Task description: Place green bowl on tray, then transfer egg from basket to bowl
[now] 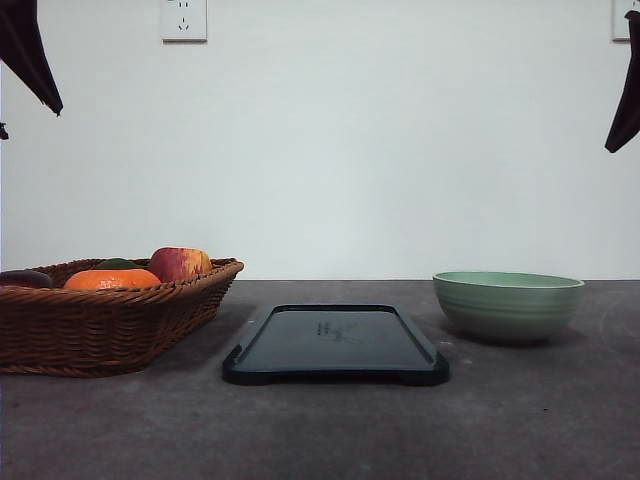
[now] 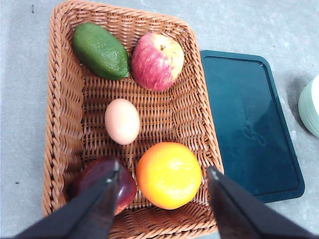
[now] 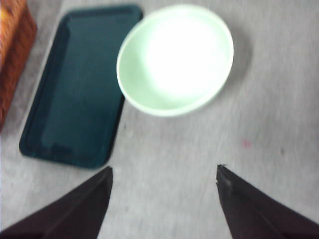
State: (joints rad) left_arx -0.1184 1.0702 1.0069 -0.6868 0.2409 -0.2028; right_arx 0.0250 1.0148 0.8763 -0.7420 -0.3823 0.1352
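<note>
**Brown basket, dark tray, green bowl, all apart**

Brown wicker basket (image 1: 110, 320) sits at your 9 o'clock on the grey table (image 1: 330, 430). The dark tray (image 1: 335, 345) lies in the middle, bare. The green bowl (image 1: 508, 304) stands on the table at your 3 o'clock, near the tray but not on it.

In the basket you see an orange (image 2: 169, 175), an apple (image 2: 157, 61), an avocado (image 2: 100, 51), a dark red fruit (image 2: 102, 181) and the egg (image 2: 122, 121).

Your left gripper (image 2: 163, 174) hangs over the basket, fingers spread wide. Your right gripper (image 3: 164, 172) hangs near the bowl, fingers spread too, holding nothing.
</note>
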